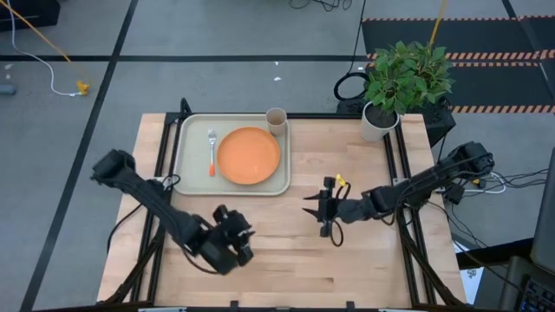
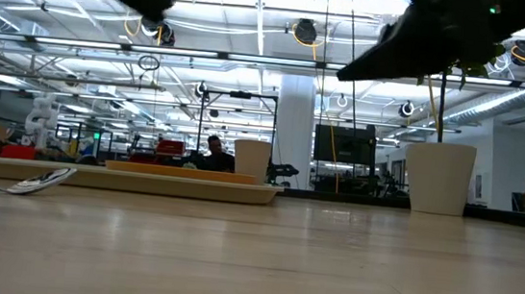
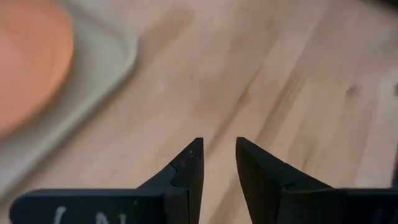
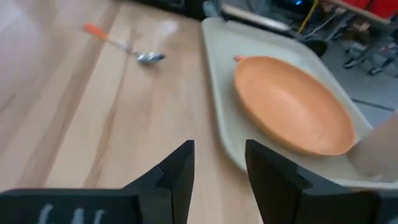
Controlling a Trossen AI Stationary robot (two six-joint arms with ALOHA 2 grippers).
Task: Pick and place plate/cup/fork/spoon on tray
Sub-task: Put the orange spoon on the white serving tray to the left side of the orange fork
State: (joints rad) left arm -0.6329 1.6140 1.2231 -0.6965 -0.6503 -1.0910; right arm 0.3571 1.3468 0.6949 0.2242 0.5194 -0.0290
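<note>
You see an orange plate (image 1: 249, 156), tan cup (image 1: 276, 120), cream-green tray (image 1: 192, 173), orange-handled silver fork (image 1: 212, 152) and spoon (image 4: 124, 45), pale wood table (image 1: 286, 251).

Bright overhead ceiling lights; wrist views blurred, soft shadows.

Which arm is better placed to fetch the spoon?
Probably left: the spoon lies on the table's left side, outside the tray, nearer the left end effector. The right end effector faces it from farther off.
</note>
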